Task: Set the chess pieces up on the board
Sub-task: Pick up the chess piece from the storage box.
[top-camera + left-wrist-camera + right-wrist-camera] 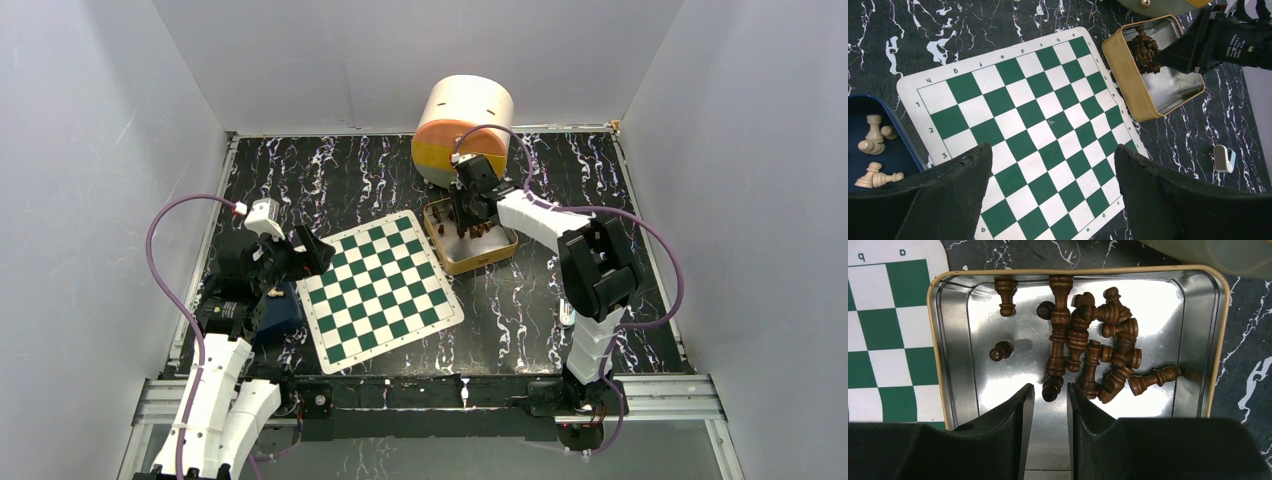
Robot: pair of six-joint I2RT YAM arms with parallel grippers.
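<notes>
Chess pieces [1060, 330], dark brown, jumbled

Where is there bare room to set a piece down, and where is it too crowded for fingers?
The board is bare on every square, from the blue tray to the tin. In the tin, the floor by the wall nearest the board is mostly open, holding only two pieces. The heap of pieces at its centre and right is crowded.

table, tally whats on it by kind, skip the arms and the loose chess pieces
board: 1
tins: 2, tan tin and blue tin
round cream-and-orange container: 1
small silver object: 1
total: 5
</notes>
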